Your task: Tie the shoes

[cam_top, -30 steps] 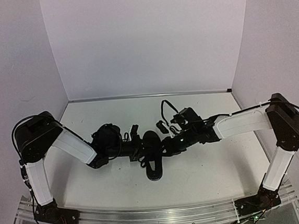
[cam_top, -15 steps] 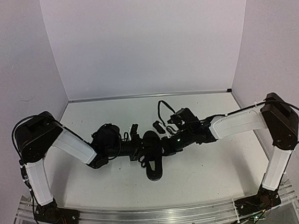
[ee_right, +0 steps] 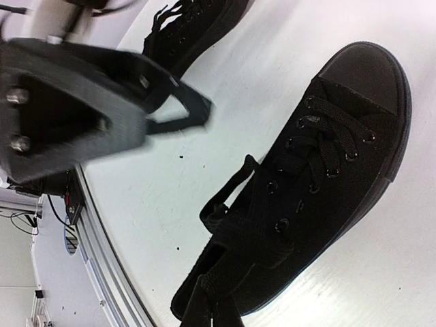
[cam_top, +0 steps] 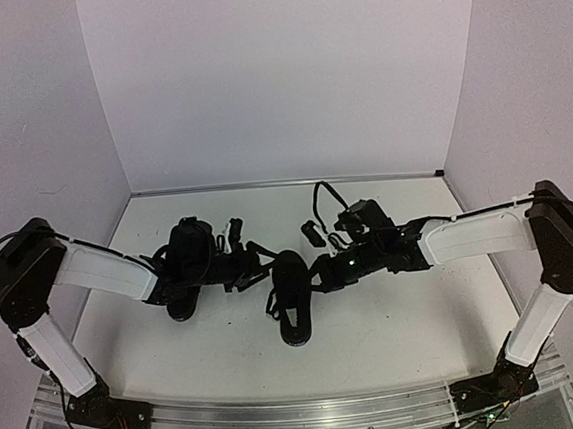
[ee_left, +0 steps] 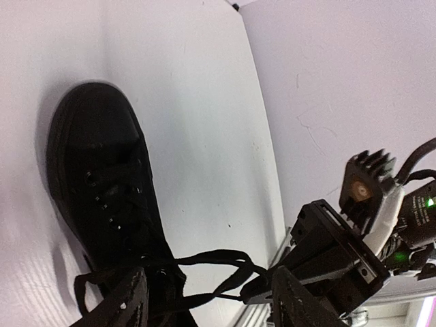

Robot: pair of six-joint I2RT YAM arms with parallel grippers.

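Top external view: nearest the arm bases, one shoe (cam_top: 292, 304) lies mid-counter (cam_top: 397, 335), heel toward the lower edge. Just above it the left gripper (ee_left: 210, 289) has let go and stands wide, its arm drawn back toward the left of the frame. The right gripper (ee_left: 253, 294) has pinched shut on a lace (ee_left: 225, 253) loop by the shoe's opening. The lace seems handed across, but no bow shows yet. The other shoe (ee_right: 194, 24) lies farther off.

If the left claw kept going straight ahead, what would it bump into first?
Probably the lace stretched across just ahead of the left gripper, then the black shoe behind it, though depth is unclear.
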